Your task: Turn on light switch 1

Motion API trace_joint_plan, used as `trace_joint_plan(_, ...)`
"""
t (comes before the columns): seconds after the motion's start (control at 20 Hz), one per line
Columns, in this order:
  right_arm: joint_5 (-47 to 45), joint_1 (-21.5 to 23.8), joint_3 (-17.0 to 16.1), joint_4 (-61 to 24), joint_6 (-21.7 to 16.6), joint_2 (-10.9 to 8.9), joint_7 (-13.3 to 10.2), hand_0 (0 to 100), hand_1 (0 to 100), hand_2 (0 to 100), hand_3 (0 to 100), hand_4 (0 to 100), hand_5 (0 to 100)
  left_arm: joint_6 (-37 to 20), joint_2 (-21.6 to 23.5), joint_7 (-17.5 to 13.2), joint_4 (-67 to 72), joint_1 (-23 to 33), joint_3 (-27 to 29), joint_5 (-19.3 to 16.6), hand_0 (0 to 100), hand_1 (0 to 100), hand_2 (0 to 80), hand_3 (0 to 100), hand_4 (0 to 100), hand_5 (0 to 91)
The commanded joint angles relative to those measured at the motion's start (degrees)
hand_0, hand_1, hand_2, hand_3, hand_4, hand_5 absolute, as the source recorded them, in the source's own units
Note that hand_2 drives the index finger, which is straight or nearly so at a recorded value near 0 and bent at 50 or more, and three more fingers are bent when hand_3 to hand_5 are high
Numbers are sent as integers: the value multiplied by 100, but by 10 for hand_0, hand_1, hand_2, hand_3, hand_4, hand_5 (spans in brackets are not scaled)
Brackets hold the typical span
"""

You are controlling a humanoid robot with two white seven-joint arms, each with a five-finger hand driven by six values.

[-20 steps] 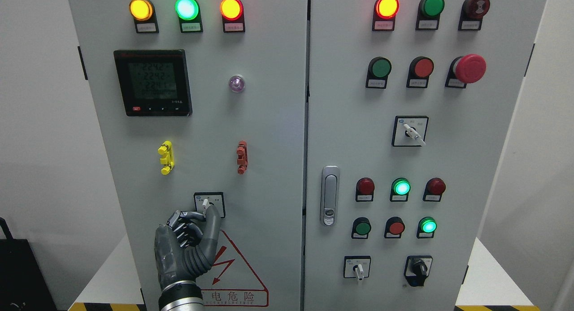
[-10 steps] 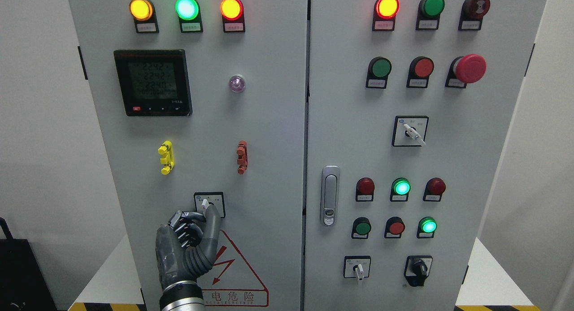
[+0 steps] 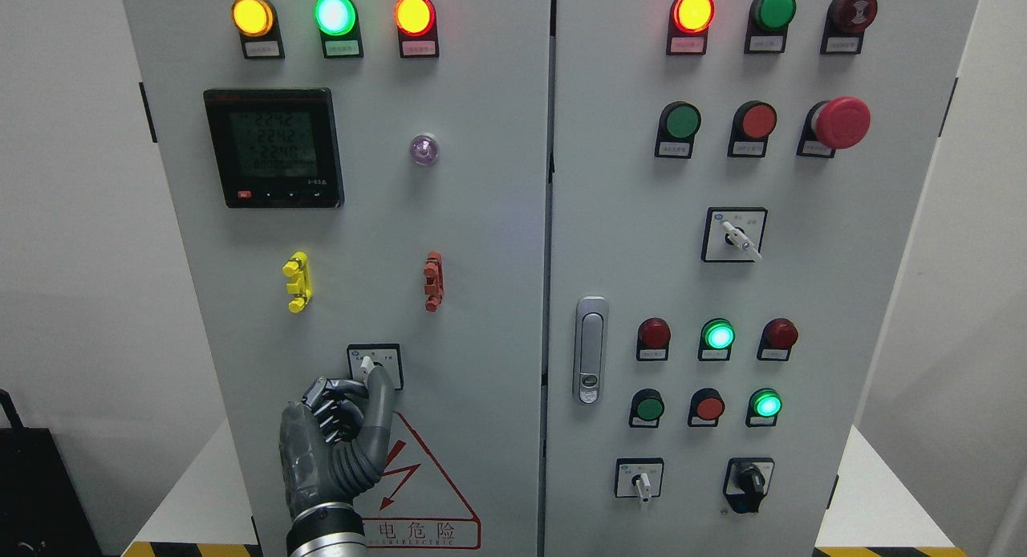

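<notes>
Head view of a two-door control cabinet. The left robot hand (image 3: 337,445) rises from the bottom edge against the left door (image 3: 481,244), its arm entering at lower left. The fingers (image 3: 330,400) are curled inward toward the palm, while the thumb (image 3: 380,404) stands extended upward, its tip at the lower edge of the rotary light switch (image 3: 374,366). The white lever of that switch points up and slightly left. Whether the thumb actually presses the knob or only lies against its black plate cannot be told; the hand grasps nothing.

The switch sits low on the left door, below the yellow clip (image 3: 297,282) and red clip (image 3: 433,281), and just above the red warning triangle (image 3: 417,485), whose left part the hand covers. The wrist is cut off by the bottom edge. Label print under the indicator lamps (image 3: 334,14) is too small to read, and the meter (image 3: 273,148) digits are faint. The right robot hand is out of view.

Compared with half a second earlier, the hand and switch lever hold practically the same position; the curled fingers have settled marginally lower than one second ago. Only the meter digits have changed.
</notes>
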Motion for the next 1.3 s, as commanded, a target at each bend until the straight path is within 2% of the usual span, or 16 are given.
trace_joint_plan(0.0, 1, 0, 0, 1, -3, 0, 2, 53, 0, 0, 0, 0, 0, -6, 0, 58, 6, -1, -7, 1, 608, 528, 627, 973, 942, 870)
trace_joint_plan(0.35, 1, 0, 0, 1, -3, 0, 2, 53, 0, 0, 0, 0, 0, -6, -9, 58, 6, -1, -7, 10, 662, 529, 624, 973, 942, 871)
trace_joint_plan(0.7, 1, 0, 0, 1, -3, 0, 2, 53, 0, 0, 0, 0, 0, -6, -9, 58, 6, -1, -7, 10, 690, 488, 626, 972, 944, 872)
trace_joint_plan(1.05, 1, 0, 0, 1, -3, 0, 2, 52, 0, 0, 0, 0, 0, -6, -9, 58, 6, -1, -7, 10, 688, 469, 627, 972, 945, 871)
trace_joint_plan(1.25, 1, 0, 0, 1, -3, 0, -7, 53, 0, 0, 0, 0, 0, -6, -9, 58, 6, -1, -7, 10, 646, 437, 628, 972, 944, 872)
